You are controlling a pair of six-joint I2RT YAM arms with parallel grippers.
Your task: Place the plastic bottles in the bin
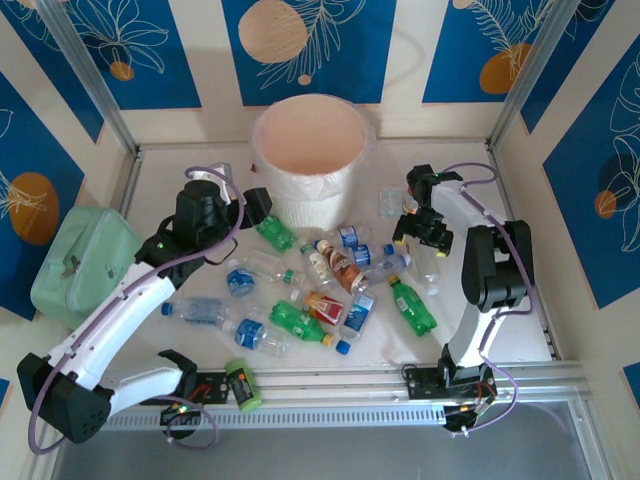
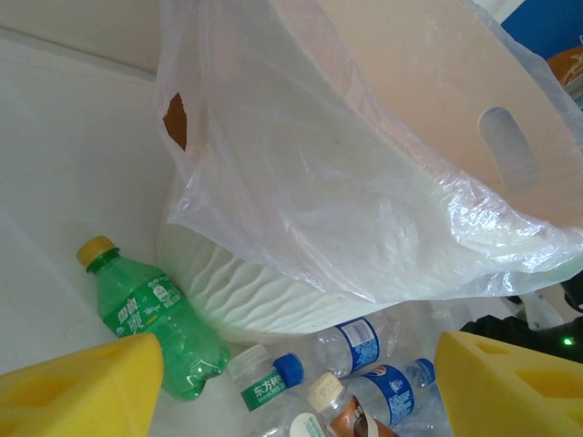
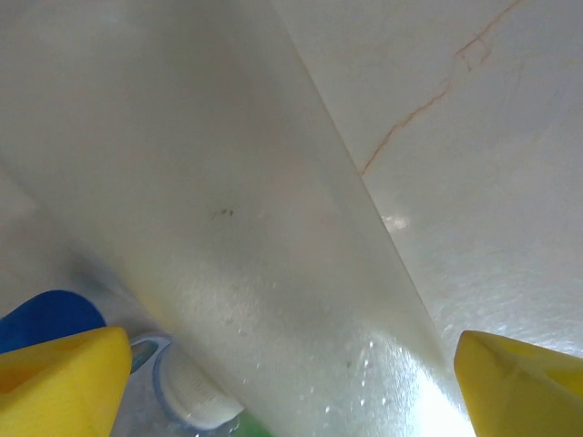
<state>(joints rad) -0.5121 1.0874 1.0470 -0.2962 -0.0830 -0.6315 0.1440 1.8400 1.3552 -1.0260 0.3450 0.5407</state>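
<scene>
Clear, green and brown-labelled plastic bottles [image 1: 325, 305], lying scattered on the white table [image 1: 165, 180] just in front of the bin [image 1: 310, 200]. Just beside its ribbed wall, a green bottle [image 2: 155, 319] with a yellow cap; nearby a green label [image 2: 266, 390] with Chinese writing, blue labels [image 2: 363, 339] too small to read. Left gripper [image 2: 296, 350] beside the bin, jaws wide, nothing between. Right gripper [image 3: 287, 364] jaws wide, a clear bottle [image 3: 273, 228] in the gap; touching or not, hard to tell.

Top view looks down from the near edge; left wrist view, low and close, shares its bin [image 1: 310, 205]; right wrist view nearly touches the table [image 3: 483, 137].
</scene>
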